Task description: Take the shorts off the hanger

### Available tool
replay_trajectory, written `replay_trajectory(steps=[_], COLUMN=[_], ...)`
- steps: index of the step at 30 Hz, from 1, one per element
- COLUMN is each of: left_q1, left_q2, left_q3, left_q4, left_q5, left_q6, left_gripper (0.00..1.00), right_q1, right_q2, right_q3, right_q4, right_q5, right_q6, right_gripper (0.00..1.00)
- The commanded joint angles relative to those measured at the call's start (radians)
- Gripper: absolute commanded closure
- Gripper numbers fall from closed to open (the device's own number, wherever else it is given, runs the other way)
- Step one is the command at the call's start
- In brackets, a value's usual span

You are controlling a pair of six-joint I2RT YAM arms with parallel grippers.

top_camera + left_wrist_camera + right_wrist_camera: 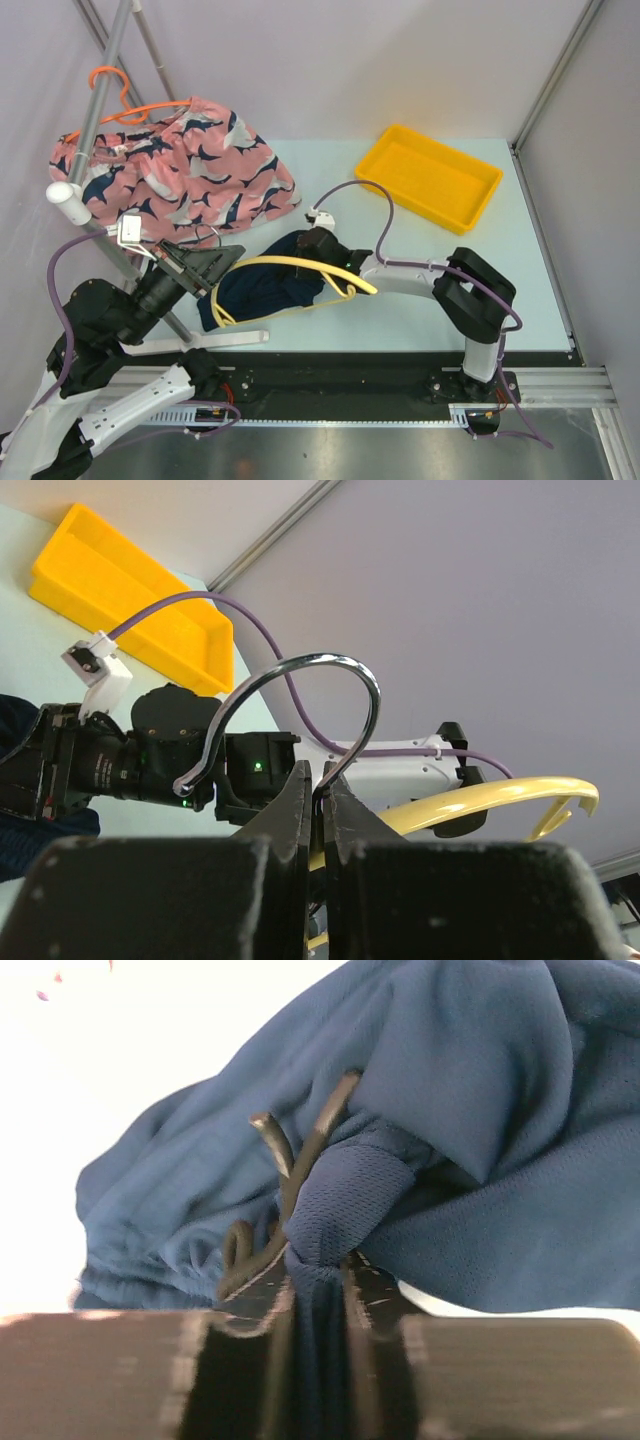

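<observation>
We hold the navy shorts with our right arm at the middle of the table, where they lie below an empty yellow hanger. Our left gripper is clenched on the base of the hanger's chrome hook. Our right gripper is pinched tight on a bunched fold of the navy fabric, with the dark drawstring just beside the fold. The pink shark-print shorts hang on an orange hanger on the rack pole at the rear left. A yellow tray sits at the rear right.
</observation>
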Motion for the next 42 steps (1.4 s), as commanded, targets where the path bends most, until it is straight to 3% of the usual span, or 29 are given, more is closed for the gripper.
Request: replay_trajectory(steps=[1, 4, 11, 19, 30, 38, 42], left_q1=[0.0, 0.0, 0.0, 0.0, 0.0, 0.0, 0.0], left_q2=[0.009, 0.008, 0.003, -0.007, -0.04, -0.011, 0.008], left_q3=[0.027, 0.029, 0.032, 0.035, 0.033, 0.041, 0.035], left_q4=[0.055, 0.057, 0.049, 0.055, 0.069, 0.06, 0.067], left_q5=[0.019, 0.022, 0.014, 0.007, -0.025, -0.019, -0.001], left_q6=[-0.017, -0.016, -0.016, -0.019, 0.012, 0.023, 0.02], left_gripper=[1.0, 1.0, 0.99, 1.0, 1.0, 1.0, 1.0], right_q1=[0.037, 0.035, 0.035, -0.04, -0.426, -0.571, -0.641], right_q2=[0.004, -0.037, -0.169, -0.344, -0.666, -0.659, -0.594], right_q3=[0.071, 0.053, 0.04, -0.002, -0.076, -0.067, -0.035], right_q4=[-0.09, -0.104, -0.143, -0.149, 0.227, 0.621, 0.679], right_q5=[0.044, 0.047, 0.014, 0.287, 0.353, 0.499, 0.492], right_q6=[-0.146, -0.194, -0.465, -0.704, -0.732, -0.859, -0.863], right_gripper=[0.9, 1.0, 1.0, 1.0, 1.0, 1.0, 1.0])
